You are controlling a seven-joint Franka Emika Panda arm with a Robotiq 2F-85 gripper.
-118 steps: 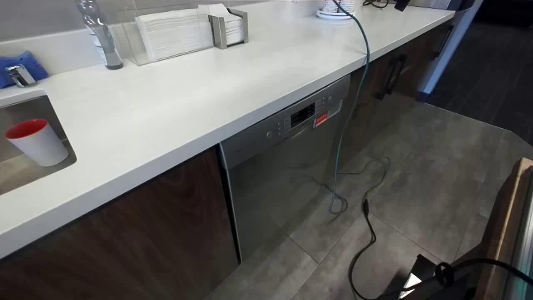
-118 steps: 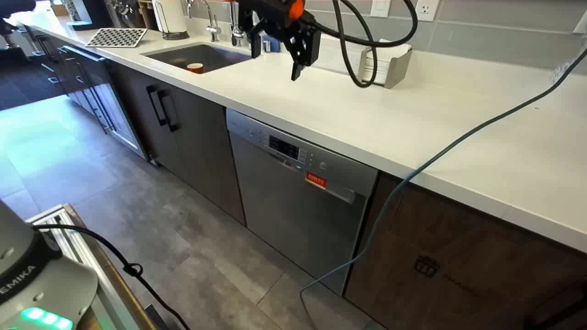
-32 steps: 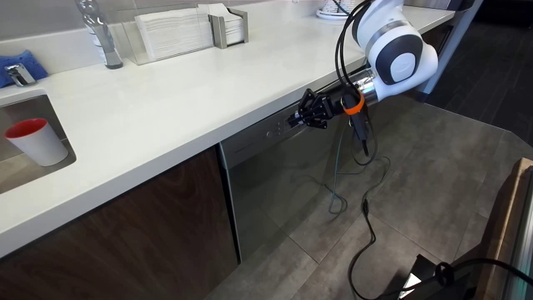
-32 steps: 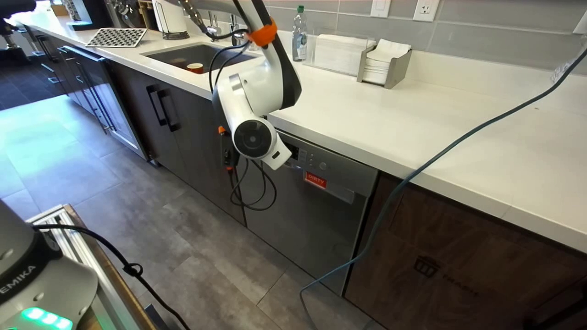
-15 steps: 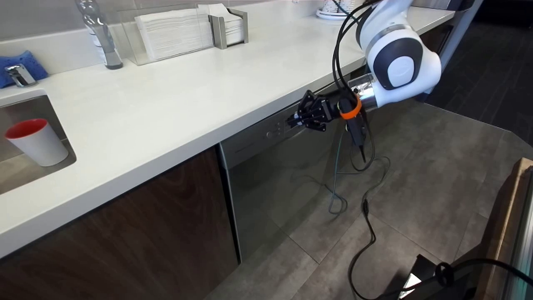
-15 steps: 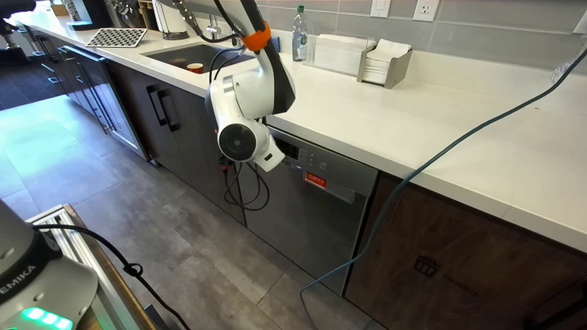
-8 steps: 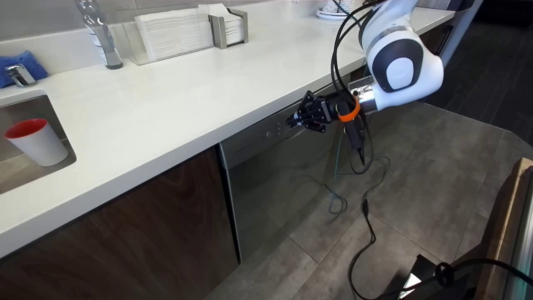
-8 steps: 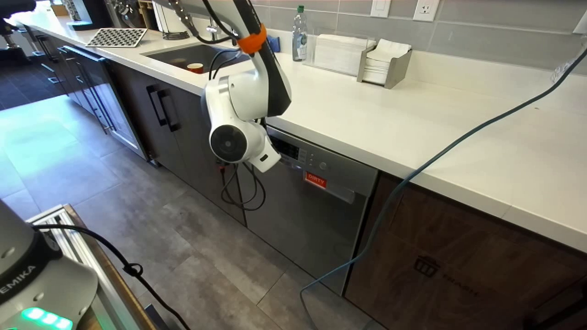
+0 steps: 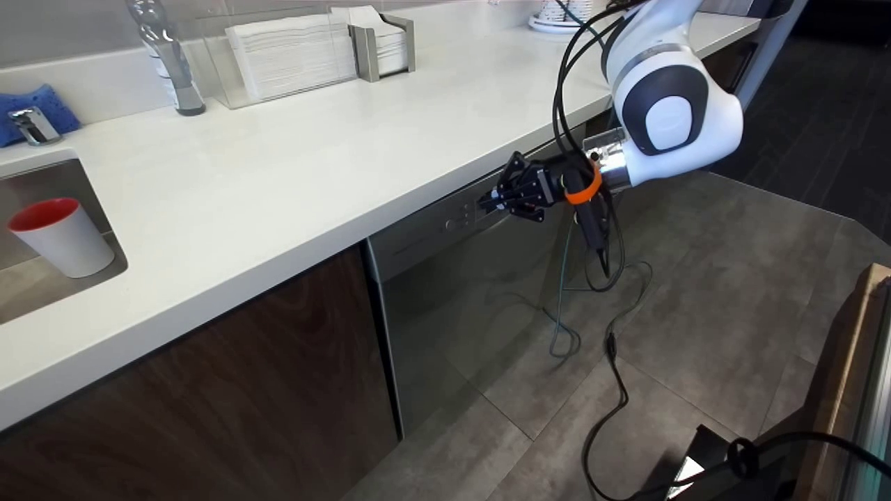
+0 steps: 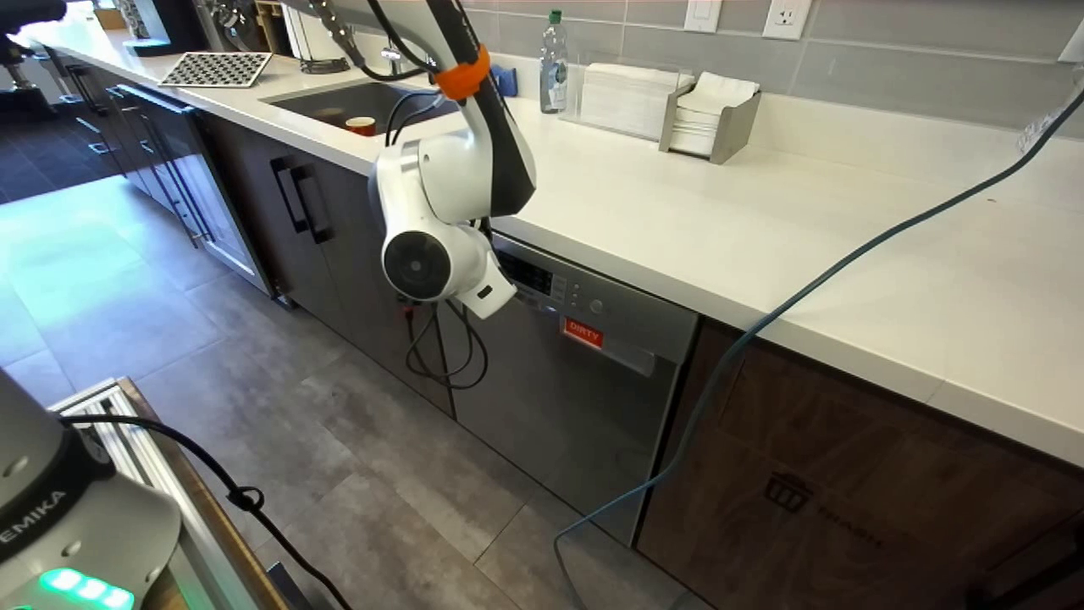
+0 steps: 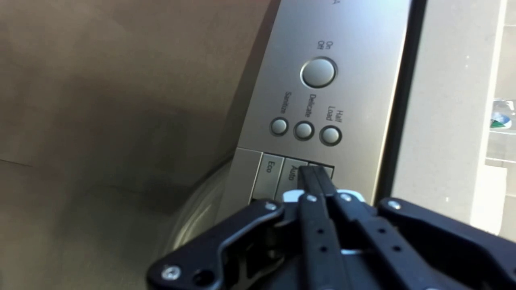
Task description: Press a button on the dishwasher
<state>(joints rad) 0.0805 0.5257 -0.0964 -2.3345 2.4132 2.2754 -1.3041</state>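
The dishwasher (image 9: 452, 313) has a flat brushed-metal front, seen in both exterior views. In the wrist view its control strip (image 11: 354, 80) carries a round On/Off button (image 11: 318, 72), three small round buttons, and flat keys marked Eco (image 11: 267, 177) and Auto (image 11: 287, 181). My gripper (image 11: 313, 169) is shut with nothing between its fingers. Its tips lie over the third flat key (image 11: 329, 170), by the edge of Auto; that key's label is hidden, and contact cannot be told. An exterior view shows the gripper (image 9: 482, 204) at the strip; elsewhere the arm (image 10: 457, 178) hides it.
The white counter's front edge (image 9: 418, 198) overhangs just above the strip. On it stand a napkin holder (image 10: 711, 119) and a bottle (image 10: 554, 68). A red DIRTY tag (image 10: 583, 332) sits on the dishwasher. Cables (image 9: 612, 278) dangle below the wrist, and a blue cable (image 10: 720, 373) crosses the counter edge.
Since the oldest frames the gripper has come down from over the counter to the strip and shut. During the last second the arm shifts slightly while the fingertips stay in place.
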